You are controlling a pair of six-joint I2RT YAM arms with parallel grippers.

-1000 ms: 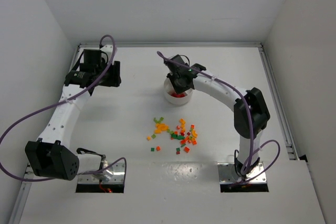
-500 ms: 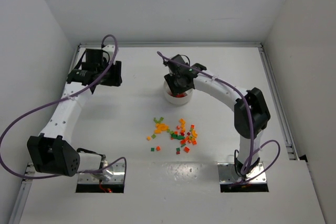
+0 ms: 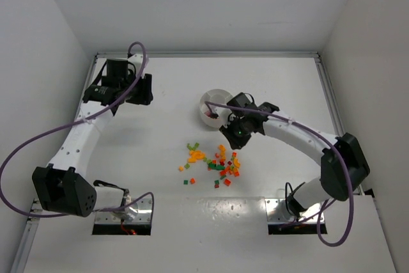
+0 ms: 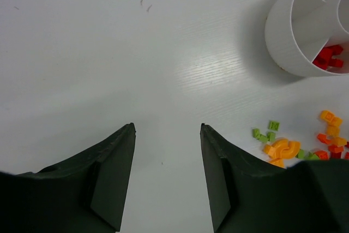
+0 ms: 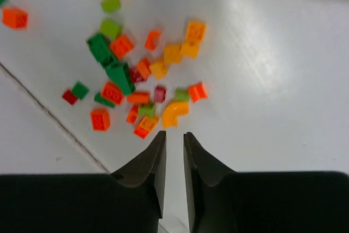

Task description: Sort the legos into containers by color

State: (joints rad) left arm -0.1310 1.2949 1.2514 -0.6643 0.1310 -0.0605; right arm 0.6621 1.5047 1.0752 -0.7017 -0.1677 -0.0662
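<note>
The legos (image 3: 214,161) lie scattered in a loose pile mid-table, in red, orange, yellow and green. The white dish (image 3: 206,98) with the containers stands behind the pile, and one wedge holds red bricks (image 4: 329,55). My right gripper (image 3: 232,143) hangs just above the pile's far right side. In the right wrist view its jaws (image 5: 174,133) stand open by a narrow gap with nothing between them, just short of a curved orange brick (image 5: 174,113). My left gripper (image 3: 144,91) hovers open and empty (image 4: 166,126) over bare table, left of the dish (image 4: 289,42).
White walls enclose the table on three sides. A seam in the tabletop (image 5: 49,115) runs near the bricks in the right wrist view. The arm bases (image 3: 121,212) sit at the near edge. Purple cables loop off both arms.
My right gripper has swung from over the dish down toward the pile; its jaws opened wider and then narrowed again. The left arm has barely moved.
</note>
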